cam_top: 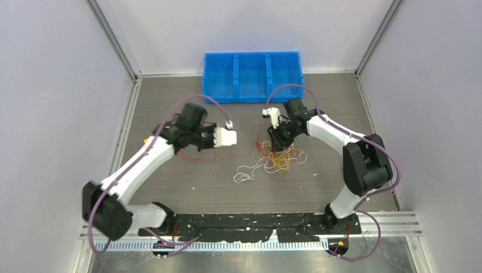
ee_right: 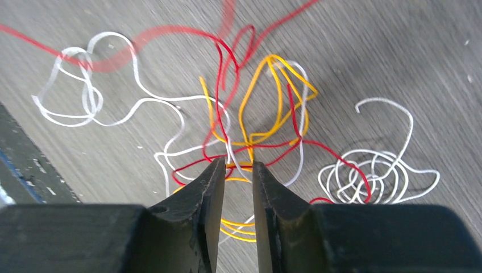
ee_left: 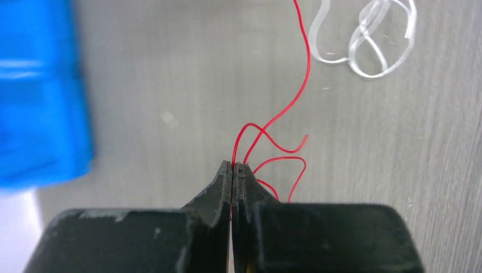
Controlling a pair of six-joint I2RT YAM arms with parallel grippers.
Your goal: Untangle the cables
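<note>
The cables (cam_top: 279,156) lie as a red, yellow-orange and white tangle at mid-table. My left gripper (cam_top: 196,147) is left of it, shut on a red cable (cam_top: 227,154) that trails right to the tangle. In the left wrist view the gripper (ee_left: 233,165) pinches the red cable (ee_left: 295,96) at its tips. My right gripper (cam_top: 278,142) hangs over the tangle's top. In the right wrist view the gripper (ee_right: 239,165) is slightly open, its jaws straddling yellow and white strands of the tangle (ee_right: 250,114).
A blue three-compartment bin (cam_top: 252,77) stands at the back, also at the left of the left wrist view (ee_left: 40,96). A white loop (cam_top: 244,175) lies front-left of the tangle. A white coil (ee_right: 369,176) lies beside it. Walls enclose the table.
</note>
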